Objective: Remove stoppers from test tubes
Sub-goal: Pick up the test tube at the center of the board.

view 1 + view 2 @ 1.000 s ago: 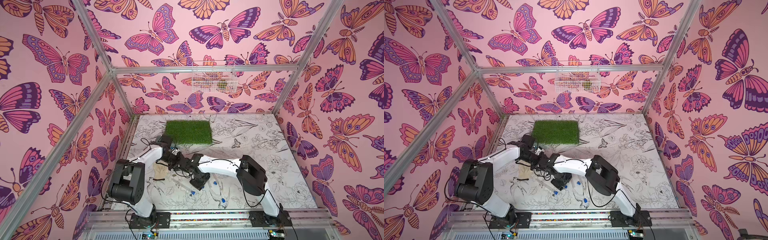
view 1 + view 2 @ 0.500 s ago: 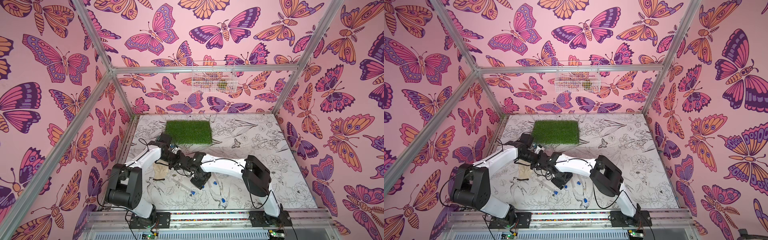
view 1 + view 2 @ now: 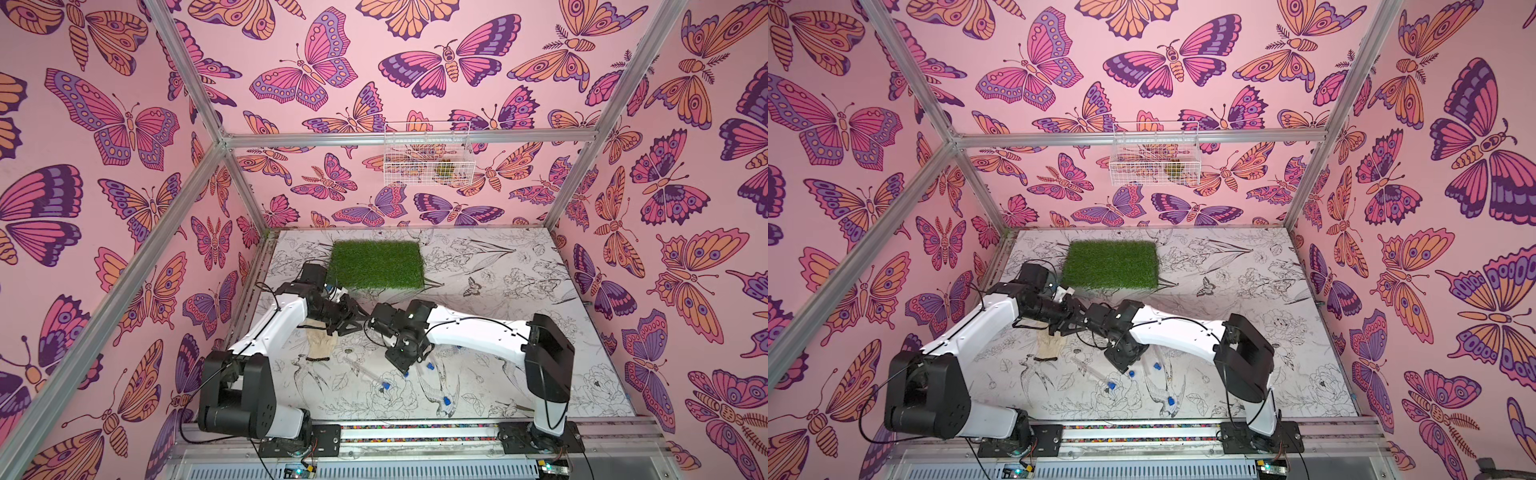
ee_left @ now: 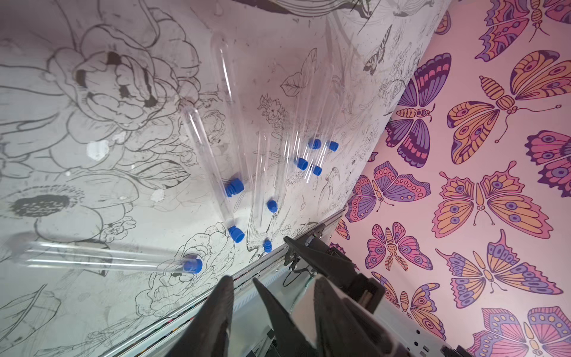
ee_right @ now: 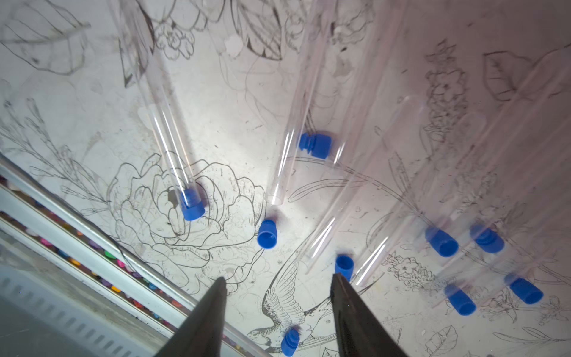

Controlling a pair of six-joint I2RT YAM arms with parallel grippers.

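Several clear test tubes (image 5: pixel 284 154) lie in a loose fan on the table's front middle. Some are capped, like one tube (image 4: pixel 102 256) with its blue stopper (image 4: pixel 191 265). Other stoppers (image 5: pixel 267 235) lie loose on the table, also small in both top views (image 3: pixel 384 386) (image 3: pixel 1112 386). My right gripper (image 5: pixel 278 276) (image 3: pixel 401 361) hovers open over this cluster, holding nothing, one fingertip (image 5: pixel 335 276) beside a loose stopper (image 5: pixel 344 265). My left gripper (image 4: pixel 271 279) (image 3: pixel 353 320) is open and empty, higher up and close to the right arm's wrist (image 3: pixel 384 320).
A green turf mat (image 3: pixel 376 266) lies at the back of the table. A white wire basket (image 3: pixel 426 156) hangs on the rear wall. A beige scrap (image 3: pixel 320 338) lies under the left arm. The metal front rail (image 3: pixel 415 430) runs close in front of the stoppers.
Both arms' elbows have swung outward and toward the front while the grippers stayed near the middle. The left jaws have opened a little wider.
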